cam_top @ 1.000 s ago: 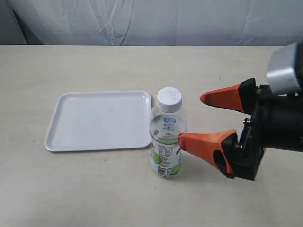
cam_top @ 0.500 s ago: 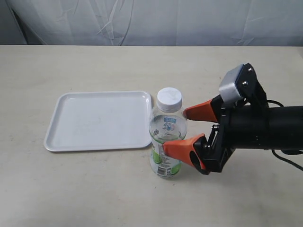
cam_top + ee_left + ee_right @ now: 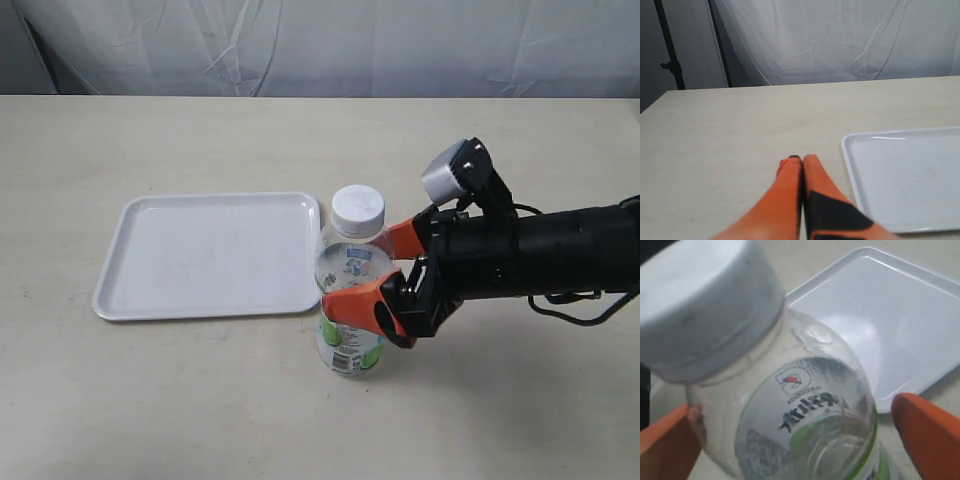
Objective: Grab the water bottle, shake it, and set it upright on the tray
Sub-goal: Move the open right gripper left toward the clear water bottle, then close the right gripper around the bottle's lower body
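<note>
The water bottle stands upright on the table just off the tray's right front corner, white cap on top. My right gripper is open and straddles the bottle's body, one orange finger in front of it, the other behind. In the right wrist view the bottle fills the space between the fingers; one finger touches it, the other stands a little off. The tray lies behind it with nothing on it. My left gripper is shut on nothing, high over the table beside the tray.
The beige table carries only the tray and the bottle. A white cloth backdrop hangs along the far edge. A dark stand rises behind the table in the left wrist view.
My right gripper has moved left onto the bottle, and its fingers now straddle the body, still wide open. Bottle and tray have not moved.
</note>
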Controlling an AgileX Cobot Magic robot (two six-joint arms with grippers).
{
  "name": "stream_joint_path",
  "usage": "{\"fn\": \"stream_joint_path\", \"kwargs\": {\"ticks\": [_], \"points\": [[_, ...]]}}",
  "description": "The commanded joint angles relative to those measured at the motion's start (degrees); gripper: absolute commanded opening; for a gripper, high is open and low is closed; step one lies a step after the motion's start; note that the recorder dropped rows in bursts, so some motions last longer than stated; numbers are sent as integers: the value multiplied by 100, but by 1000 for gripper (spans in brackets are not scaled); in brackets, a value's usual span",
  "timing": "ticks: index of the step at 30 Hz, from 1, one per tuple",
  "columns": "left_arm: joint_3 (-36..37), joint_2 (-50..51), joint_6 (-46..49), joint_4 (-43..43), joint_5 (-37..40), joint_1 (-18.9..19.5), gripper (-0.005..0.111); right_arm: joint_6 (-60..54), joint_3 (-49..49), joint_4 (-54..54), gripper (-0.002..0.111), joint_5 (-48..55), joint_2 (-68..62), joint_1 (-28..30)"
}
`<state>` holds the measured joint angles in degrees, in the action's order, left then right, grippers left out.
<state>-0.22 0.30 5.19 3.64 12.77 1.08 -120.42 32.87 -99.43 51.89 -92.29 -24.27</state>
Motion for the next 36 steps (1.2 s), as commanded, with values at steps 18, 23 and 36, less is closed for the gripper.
{"fn": "stream_joint_path", "kwargs": {"ticks": [18, 23, 36], "points": [[22, -30, -5, -99, -86, -1, 0, -39, 230, -52, 104, 632, -941, 12], [22, -30, -5, -99, -86, -1, 0, -39, 293, -52, 104, 620, -1091, 12], [22, -30, -5, -99, -86, -1, 0, -39, 574, -52, 104, 608, -1153, 12]]}}
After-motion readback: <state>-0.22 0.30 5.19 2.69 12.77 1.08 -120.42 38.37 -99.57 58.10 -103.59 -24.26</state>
